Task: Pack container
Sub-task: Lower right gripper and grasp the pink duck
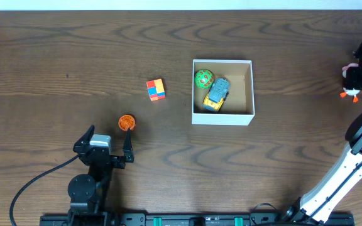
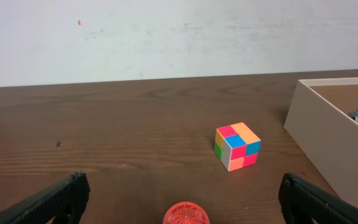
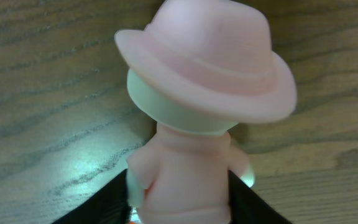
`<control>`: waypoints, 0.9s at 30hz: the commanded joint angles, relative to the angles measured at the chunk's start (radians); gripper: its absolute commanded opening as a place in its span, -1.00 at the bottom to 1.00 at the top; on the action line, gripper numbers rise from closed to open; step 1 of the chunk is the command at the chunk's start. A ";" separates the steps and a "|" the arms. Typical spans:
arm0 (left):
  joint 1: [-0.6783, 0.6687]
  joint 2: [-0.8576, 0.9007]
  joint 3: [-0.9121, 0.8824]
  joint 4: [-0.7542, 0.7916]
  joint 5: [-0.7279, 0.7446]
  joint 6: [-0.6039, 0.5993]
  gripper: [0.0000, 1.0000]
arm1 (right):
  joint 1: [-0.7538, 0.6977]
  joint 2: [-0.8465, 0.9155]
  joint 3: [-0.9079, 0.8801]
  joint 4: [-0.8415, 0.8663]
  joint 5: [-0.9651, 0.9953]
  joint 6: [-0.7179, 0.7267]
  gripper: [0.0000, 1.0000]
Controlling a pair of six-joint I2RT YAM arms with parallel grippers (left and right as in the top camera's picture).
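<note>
Container [image 1: 224, 119] is sitting right of centre in the overhead frame, open side up, on the dark wood table [image 1: 55, 56]. We're seeing two toys lying inside it: a green ball [image 1: 204, 78] in the upper left corner and a yellow-and-blue toy truck [image 1: 216, 95] just below and right of the ball. Colour cube [image 1: 156, 89] is resting on the table left of the container, apart from it. Orange ball [image 1: 126, 122] is lying lower left of the cube.

Left gripper [image 1: 109, 135] is hovering at lower left with its jaws spread wide. In its wrist view the orange ball is showing at the bottom edge between the two fingers, touching neither.

Right gripper [image 3: 179, 208] is sitting at the far right edge of the overhead frame, well apart from the container. We're reading it as pinching a pink figurine [image 3: 204, 81] in a brimmed hat. Its dark fingers [image 3: 104, 205] are pressing against both sides of the body, and the figurine is lying flat.
</note>
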 commanded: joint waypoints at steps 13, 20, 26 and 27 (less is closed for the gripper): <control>0.004 -0.006 -0.031 -0.013 0.011 0.010 0.96 | 0.078 -0.012 0.087 -0.030 -0.022 0.092 -0.25; 0.004 -0.006 -0.030 -0.013 0.011 0.010 0.96 | 0.204 -0.092 0.220 -0.109 -0.132 0.147 -0.40; 0.004 -0.006 -0.031 -0.013 0.011 0.010 0.96 | 0.316 -0.211 0.243 -0.161 -0.150 0.177 -0.52; 0.004 -0.006 -0.031 -0.013 0.011 0.010 0.96 | 0.337 -0.233 0.243 -0.173 -0.149 0.185 -0.52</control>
